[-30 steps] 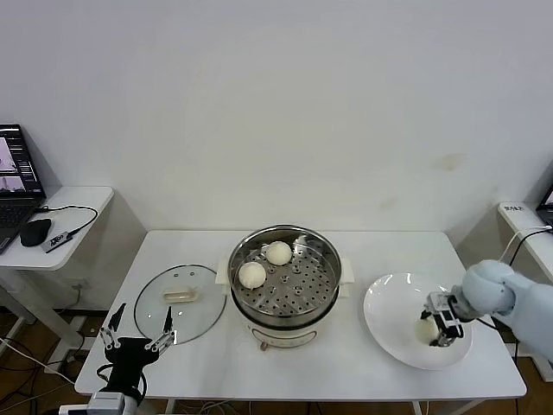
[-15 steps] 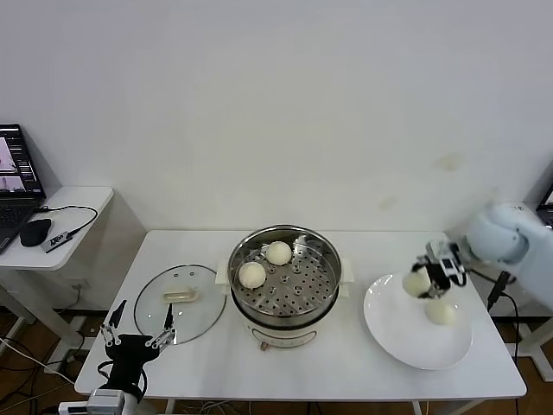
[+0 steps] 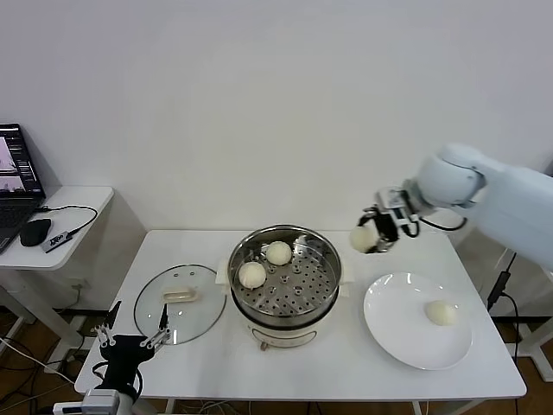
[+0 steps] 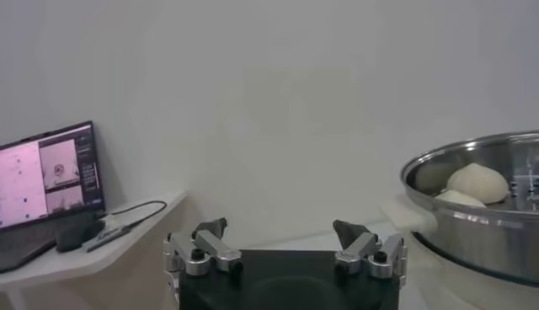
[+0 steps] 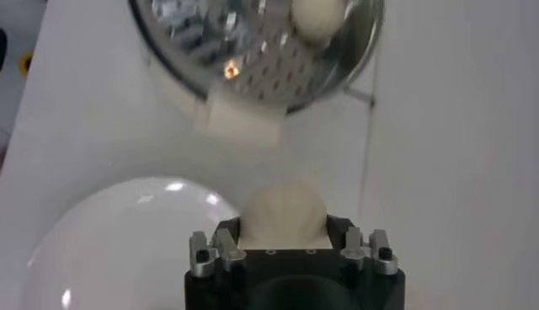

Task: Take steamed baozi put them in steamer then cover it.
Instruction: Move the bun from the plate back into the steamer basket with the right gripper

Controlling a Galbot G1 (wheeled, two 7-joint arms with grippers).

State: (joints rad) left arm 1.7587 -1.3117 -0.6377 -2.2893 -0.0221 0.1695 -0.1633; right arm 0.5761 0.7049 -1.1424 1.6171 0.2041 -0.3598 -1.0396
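Lifted baozi (image 3: 364, 237) in right tool (image 3: 377, 235), beside steamer (image 3: 285, 275) rim

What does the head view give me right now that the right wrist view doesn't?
Only the head view shows the cover lying on the table left of the steamer, two baozi on its tray, the last baozi on the plate, and the left gripper open at the table's near-left corner. Both views show the held baozi seated between the fingers. Both show the right gripper shut on that baozi, the steamer and the white plate.
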